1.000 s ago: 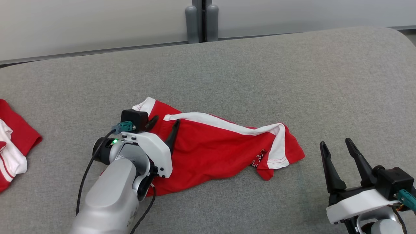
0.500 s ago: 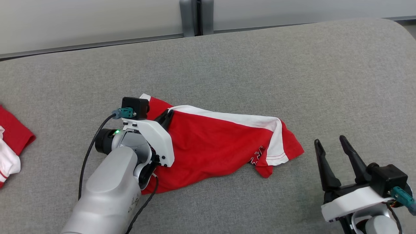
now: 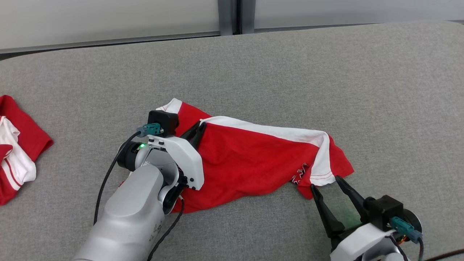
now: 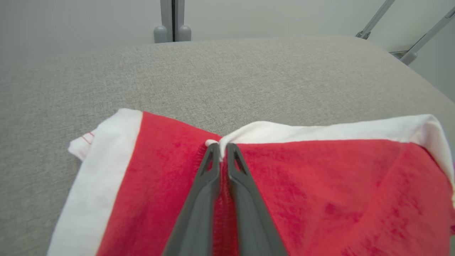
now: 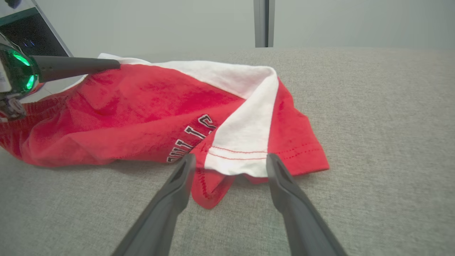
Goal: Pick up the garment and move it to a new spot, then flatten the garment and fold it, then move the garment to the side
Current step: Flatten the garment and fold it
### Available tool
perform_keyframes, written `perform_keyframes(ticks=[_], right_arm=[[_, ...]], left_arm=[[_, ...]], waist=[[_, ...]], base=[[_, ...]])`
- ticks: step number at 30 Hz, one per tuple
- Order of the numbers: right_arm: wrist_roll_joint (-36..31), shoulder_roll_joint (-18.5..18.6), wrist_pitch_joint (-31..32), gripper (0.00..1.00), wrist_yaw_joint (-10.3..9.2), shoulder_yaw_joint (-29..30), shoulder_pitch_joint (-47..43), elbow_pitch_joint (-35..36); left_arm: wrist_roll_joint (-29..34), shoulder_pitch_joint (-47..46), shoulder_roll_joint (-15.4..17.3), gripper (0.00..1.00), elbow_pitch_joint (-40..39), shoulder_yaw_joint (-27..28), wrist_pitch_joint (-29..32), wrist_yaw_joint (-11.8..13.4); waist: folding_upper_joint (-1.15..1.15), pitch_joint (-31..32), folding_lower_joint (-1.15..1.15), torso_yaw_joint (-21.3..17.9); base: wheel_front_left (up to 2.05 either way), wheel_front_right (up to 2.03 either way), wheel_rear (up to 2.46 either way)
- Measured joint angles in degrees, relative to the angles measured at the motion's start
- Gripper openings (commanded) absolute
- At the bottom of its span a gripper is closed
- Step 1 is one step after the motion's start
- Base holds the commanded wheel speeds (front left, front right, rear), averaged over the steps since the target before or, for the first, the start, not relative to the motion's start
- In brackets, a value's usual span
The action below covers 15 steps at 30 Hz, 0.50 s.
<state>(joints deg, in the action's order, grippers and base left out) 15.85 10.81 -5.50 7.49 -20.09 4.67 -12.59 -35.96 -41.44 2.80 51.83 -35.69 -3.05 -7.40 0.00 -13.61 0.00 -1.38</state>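
Observation:
The garment [image 3: 250, 163], red with white bands and black-and-white lettering, lies crumpled on the grey padded surface [image 3: 290, 72]. My left gripper [image 3: 198, 129] is shut on a fold at the garment's upper left, where a white band meets the red cloth. In the left wrist view the gripper [image 4: 220, 147] pinches white fabric [image 4: 320, 185] between its tips. My right gripper [image 3: 326, 183] stands open at the garment's lower right corner. In the right wrist view the gripper [image 5: 230, 158] has one finger on each side of the white hem of the garment [image 5: 142, 106].
A second red and white garment [image 3: 18, 145] lies at the surface's far left edge. A pale wall with a grey post [image 3: 235, 16] runs behind the surface. Bare grey padding spreads behind and to the right of the garment.
My left gripper has shut on the garment's upper-left fold. My right gripper has moved down and left to the garment's lower-right hem, still open. The head camera has shifted.

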Motion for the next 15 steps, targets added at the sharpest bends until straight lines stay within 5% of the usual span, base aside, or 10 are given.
perform_keyframes(ticks=[7,8,9,10,12,15], right_arm=[[-0.8,-0.2,0.5,1.00,0.01,-1.5,4.4,-6.8],[-0.7,-0.3,0.9,0.64,0.00,-1.3,4.7,-7.9],[-0.3,-0.5,0.9,0.45,0.00,-1.2,5.0,-8.8],[-0.3,-0.5,0.9,0.38,0.00,-1.1,5.1,-9.4],[0.2,-0.7,0.3,0.00,0.00,-0.8,5.6,-10.4],[0.5,-0.7,-1.1,0.00,0.01,0.2,6.1,-10.6]], left_arm=[[-0.8,-0.2,0.0,0.00,-0.3,-1.5,-0.8,0.0],[-0.9,-0.2,0.0,0.00,-0.3,-1.7,-0.9,0.0],[-1.0,-0.2,0.0,0.00,-0.4,-1.9,-1.0,0.0],[-1.1,-0.3,0.0,0.00,-0.5,-2.1,-1.2,0.0],[-1.3,-0.4,0.0,0.00,-0.7,-2.4,-1.6,0.0],[-1.4,-0.4,0.0,0.00,-0.9,-2.7,-2.3,0.0]], waist=[[0.00,-0.9,0.00,1.0],[0.00,-0.9,0.00,1.1],[0.00,-1.0,0.00,1.3],[0.00,-1.0,0.00,1.4],[0.00,-1.1,0.00,1.6],[0.00,-1.1,0.00,1.8]], base=[[0.00,0.00,0.00],[0.00,0.00,0.00],[0.00,0.00,0.00],[0.00,0.00,0.00],[0.00,0.00,0.00],[0.00,0.00,0.00]])
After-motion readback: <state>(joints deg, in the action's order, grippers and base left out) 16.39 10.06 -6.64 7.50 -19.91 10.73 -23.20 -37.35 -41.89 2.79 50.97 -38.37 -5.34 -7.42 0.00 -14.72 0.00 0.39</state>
